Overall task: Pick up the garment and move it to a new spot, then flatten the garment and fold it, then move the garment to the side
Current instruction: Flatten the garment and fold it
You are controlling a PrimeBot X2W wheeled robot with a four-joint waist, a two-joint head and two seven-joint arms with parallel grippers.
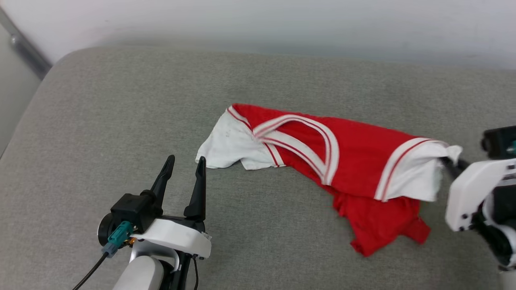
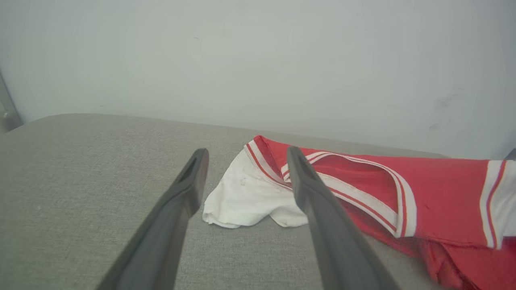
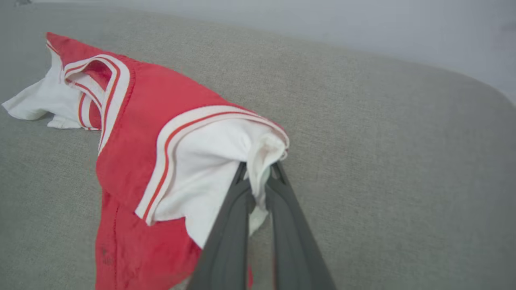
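The garment (image 1: pixel 354 157) is a red jersey with white sleeve ends and striped trim, lying crumpled across the middle of a grey cushion. My right gripper (image 3: pixel 260 169) is shut on the white end of its right sleeve (image 3: pixel 258 149), which is lifted a little off the cushion; in the head view that gripper (image 1: pixel 447 161) meets the sleeve at the right edge. My left gripper (image 1: pixel 186 162) is open, just left of the other white sleeve (image 1: pixel 229 145), apart from it. In the left wrist view that sleeve (image 2: pixel 246 193) lies between the spread fingers (image 2: pixel 193 177).
The grey cushion (image 1: pixel 121 100) has a rounded far-left corner, and a pale wall (image 1: pixel 282 24) rises close behind it. A metal bar (image 1: pixel 24 48) runs down at the far left. Bare fabric lies left of and in front of the jersey.
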